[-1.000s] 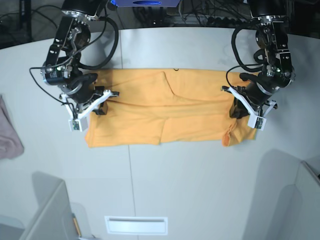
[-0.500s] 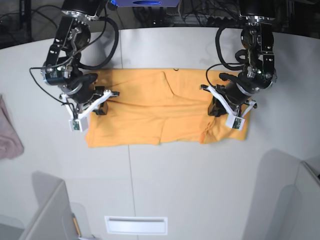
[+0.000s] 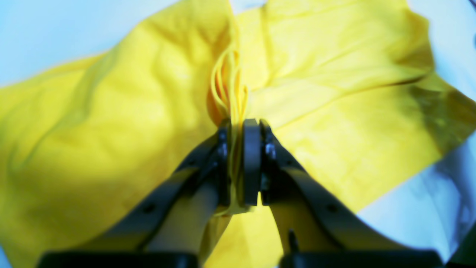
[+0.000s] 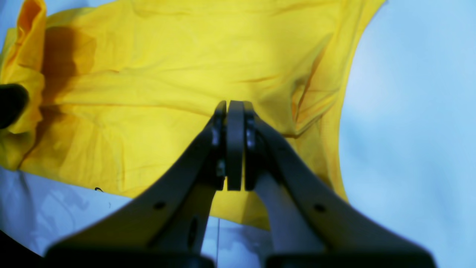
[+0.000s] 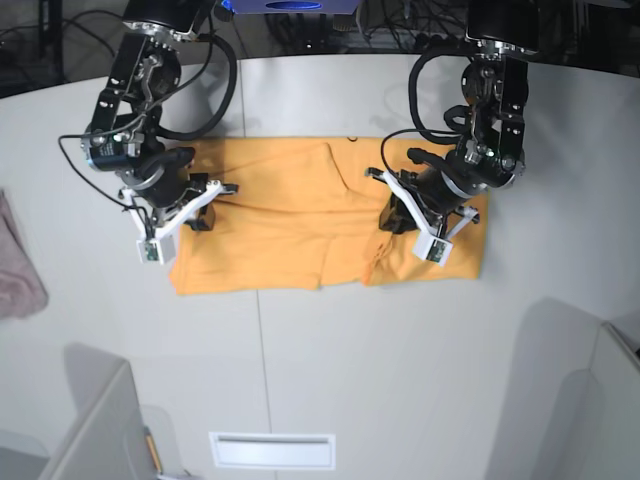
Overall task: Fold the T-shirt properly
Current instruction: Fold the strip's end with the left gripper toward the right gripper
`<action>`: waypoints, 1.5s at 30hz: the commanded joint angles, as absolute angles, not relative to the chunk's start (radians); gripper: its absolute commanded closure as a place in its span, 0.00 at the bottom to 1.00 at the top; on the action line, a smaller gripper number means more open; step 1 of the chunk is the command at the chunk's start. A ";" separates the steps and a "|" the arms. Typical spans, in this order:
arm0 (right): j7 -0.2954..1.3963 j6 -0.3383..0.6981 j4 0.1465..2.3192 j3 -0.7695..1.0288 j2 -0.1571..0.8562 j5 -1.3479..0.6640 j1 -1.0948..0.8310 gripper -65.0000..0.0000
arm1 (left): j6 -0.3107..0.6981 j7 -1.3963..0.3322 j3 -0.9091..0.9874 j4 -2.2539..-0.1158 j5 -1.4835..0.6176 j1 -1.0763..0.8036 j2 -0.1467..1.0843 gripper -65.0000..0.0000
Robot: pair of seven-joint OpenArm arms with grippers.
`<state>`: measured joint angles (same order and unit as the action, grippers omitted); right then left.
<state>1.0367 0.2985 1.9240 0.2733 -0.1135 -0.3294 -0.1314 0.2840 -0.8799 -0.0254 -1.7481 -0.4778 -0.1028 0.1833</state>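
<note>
The orange-yellow T-shirt point(image 5: 290, 225) lies flat across the white table point(image 5: 330, 350), folded into a long band. My left gripper point(image 5: 398, 215) is on the right in the base view. It is shut on a bunched edge of the T-shirt point(image 3: 111, 111), and the shirt's right end is doubled over toward the middle. In its wrist view the fabric folds stand pinched between the left gripper's point(image 3: 237, 126) pads. My right gripper point(image 5: 200, 215) rests at the shirt's left end. The right gripper point(image 4: 230, 108) is shut, with no cloth showing between its pads, over the T-shirt point(image 4: 167, 74).
A pinkish cloth point(image 5: 20, 270) lies at the table's left edge. Grey panels stand at the front left point(image 5: 100, 420) and front right point(image 5: 570, 400). A white slot plate point(image 5: 272, 450) sits near the front edge. Cables hang behind the table.
My left gripper has travelled left in the base view, dragging the shirt's right end over toward the middle. The right arm has not moved.
</note>
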 commanded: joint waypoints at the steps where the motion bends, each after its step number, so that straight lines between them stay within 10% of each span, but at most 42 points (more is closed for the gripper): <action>1: 1.015 0.298 1.939 0.274 -0.113 -0.341 -0.119 1.00 | 0.286 -0.860 -0.016 -1.764 -0.493 -0.088 0.179 1.00; 42: 1.020 0.298 1.939 0.274 -0.113 -0.341 -0.096 1.00 | 0.205 -0.863 -0.024 -1.790 -0.501 -0.061 0.179 1.00; 45: 1.020 0.298 1.939 0.274 -0.113 -0.341 -0.096 1.00 | 0.205 -0.863 -0.025 -1.782 -0.501 -0.059 0.177 0.84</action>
<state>1.0405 0.2985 1.9232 0.2729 -0.1135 -0.3298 -0.1097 0.2020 -0.8799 -0.0246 -1.7706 -0.4881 -0.0696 0.1745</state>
